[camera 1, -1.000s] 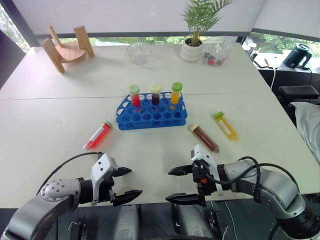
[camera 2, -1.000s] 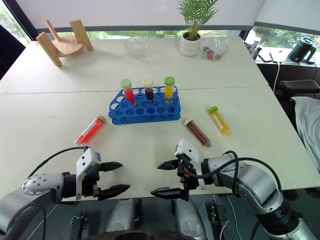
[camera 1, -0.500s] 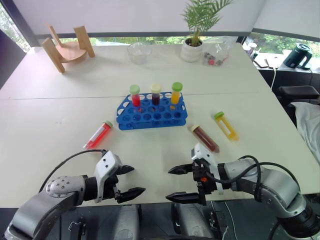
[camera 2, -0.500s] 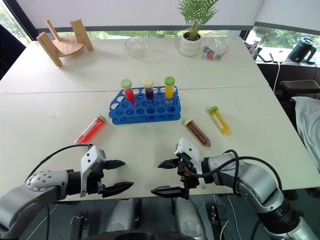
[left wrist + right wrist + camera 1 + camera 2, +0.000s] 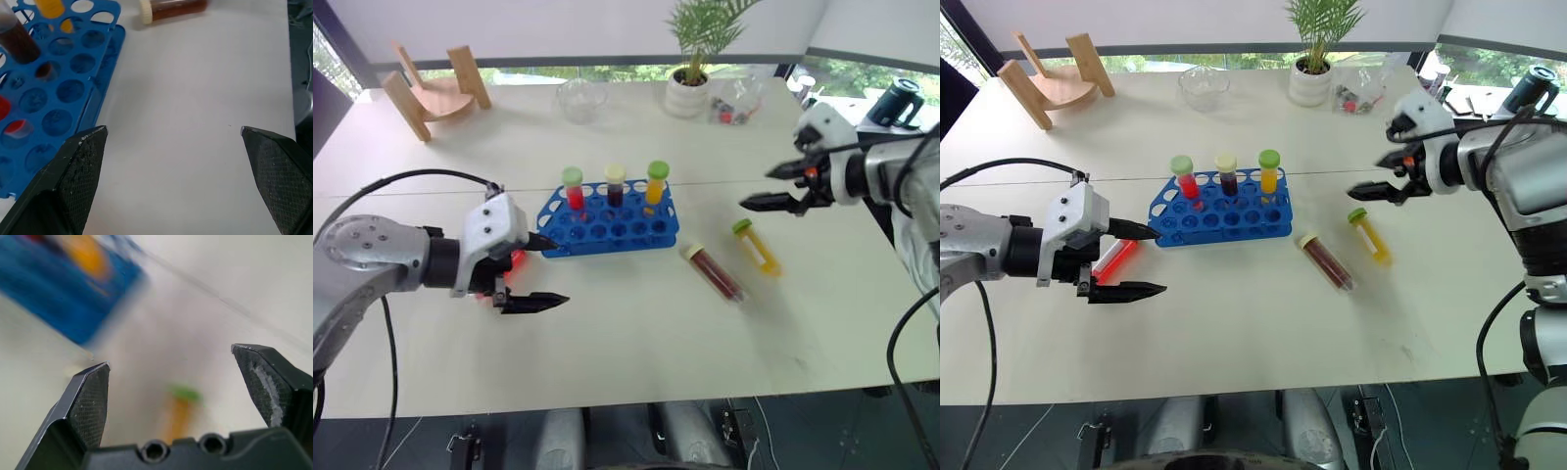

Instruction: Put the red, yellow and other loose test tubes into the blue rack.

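Observation:
The blue rack stands mid-table with three capped tubes upright in its back row: red, dark brown and orange. A loose red tube lies left of the rack, partly hidden behind my left gripper, which hovers open and empty over it. A brown tube and a yellow tube lie right of the rack. My right gripper hangs open and empty above and just behind the yellow tube's green cap. The left wrist view shows the rack.
At the back of the table are a wooden stand, a glass bowl, a potted plant and a clear bag of small items. A black kettle sits off to the far right.
Both arms rose from the table's front edge. The left gripper moved up over the loose red tube; the right swung far right and forward to above the yellow tube. Both stayed open.

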